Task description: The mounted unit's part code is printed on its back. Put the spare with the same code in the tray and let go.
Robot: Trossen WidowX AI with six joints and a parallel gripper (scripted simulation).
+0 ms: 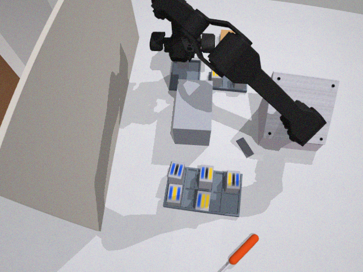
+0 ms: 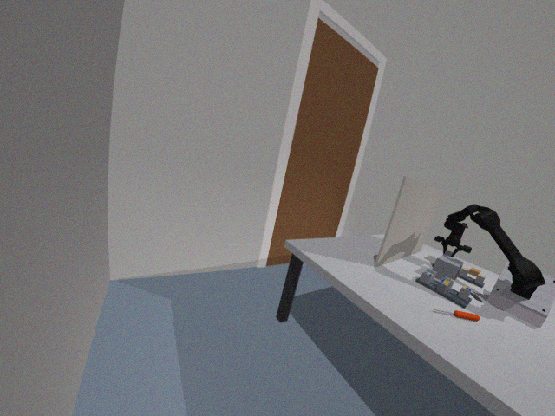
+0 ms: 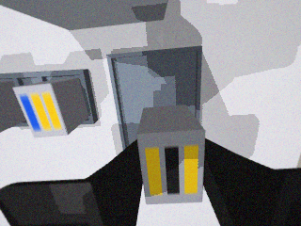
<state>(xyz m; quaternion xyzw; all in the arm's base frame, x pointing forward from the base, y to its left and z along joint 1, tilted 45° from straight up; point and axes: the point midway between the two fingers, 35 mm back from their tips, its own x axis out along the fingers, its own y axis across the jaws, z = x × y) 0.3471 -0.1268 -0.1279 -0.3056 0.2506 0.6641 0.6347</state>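
My gripper (image 1: pixel 183 59) (image 2: pixel 452 253) is shut on a grey spare (image 3: pixel 171 174) with a yellow, black, yellow code. The spare is in the air above the near side of the square dark tray (image 1: pixel 193 70) (image 3: pixel 136 85), as the wrist view shows it, and covers part of it. The visible tray floor is bare. A large grey block (image 1: pixel 193 114) (image 2: pixel 447 267) (image 3: pixel 61 14) stands beside the tray; I cannot tell if it is the mounted unit, and no code shows on its visible faces. A spare (image 3: pixel 39 110) with a blue, yellow, yellow code stands in the small rack (image 1: pixel 228 88).
A larger rack (image 1: pixel 229 204) holds several striped spares. An orange-handled screwdriver (image 1: pixel 244 249) (image 2: pixel 466 315) lies beyond it. A tall beige panel (image 1: pixel 67 117) (image 2: pixel 403 224) stands at the left. A tan block (image 1: pixel 225 34) and a small dark plate (image 1: pixel 244 147) are near the arm.
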